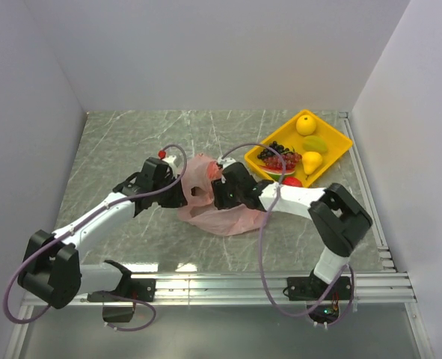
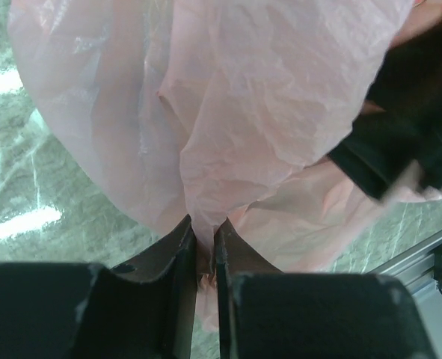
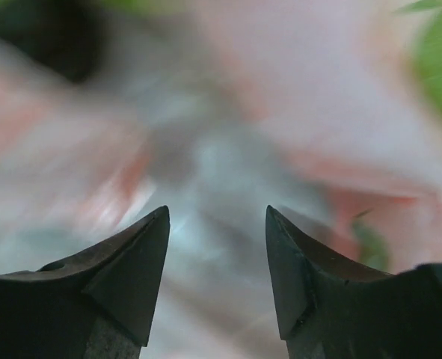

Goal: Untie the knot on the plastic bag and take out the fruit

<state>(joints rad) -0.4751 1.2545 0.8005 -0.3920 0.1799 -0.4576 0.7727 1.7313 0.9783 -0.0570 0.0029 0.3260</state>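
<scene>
The pink plastic bag [image 1: 219, 215] lies crumpled at the middle of the table, and I cannot make out a knot on it. My left gripper [image 2: 204, 233] is shut on a pinched fold of the plastic bag [image 2: 258, 112] at its left side, holding the film up. My right gripper [image 3: 217, 213] is pushed into the bag from the right, jaws apart, with blurred pink film, a greyish area and green patches in front of them. Seen from above, the two grippers are apart, at either side of the bag's raised part [image 1: 202, 179]. The fruit shows in the yellow tray [image 1: 342, 143]: an orange citrus [image 1: 306, 124], a green mango [image 1: 315, 143] and a yellow pear [image 1: 311, 161].
The tray also holds dark grape bunches [image 1: 279, 157] and a red piece [image 1: 292, 181] at its near corner, close to my right forearm. White walls close in the table on three sides. A metal rail [image 1: 280, 283] runs along the near edge.
</scene>
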